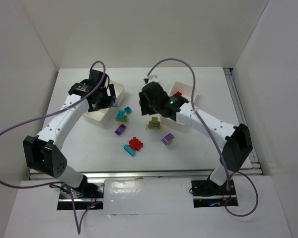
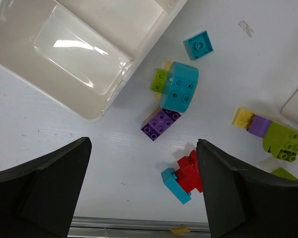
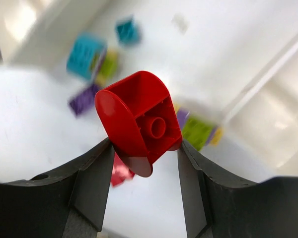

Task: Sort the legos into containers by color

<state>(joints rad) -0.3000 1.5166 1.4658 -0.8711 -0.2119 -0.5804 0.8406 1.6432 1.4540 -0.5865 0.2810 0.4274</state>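
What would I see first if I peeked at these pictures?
The red brick pinched in the right gripper, filling the right wrist view. Then the bright loose bricks scattered on the table between the left tray and right tray, with the left gripper wide open nearby.

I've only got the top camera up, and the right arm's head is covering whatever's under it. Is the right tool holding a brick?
Observer: Yes. The right wrist view shows the right tool shut on a red brick with one rounded side, its hollow underside facing the camera.
Operator: And the left tool, anything in it?
Observer: No. In the left wrist view the left tool is wide open with nothing between its fingers.
Operator: Its arm hides the left container from me. Any bricks in there?
Observer: The two compartments of the left container that show in the left wrist view hold no bricks.
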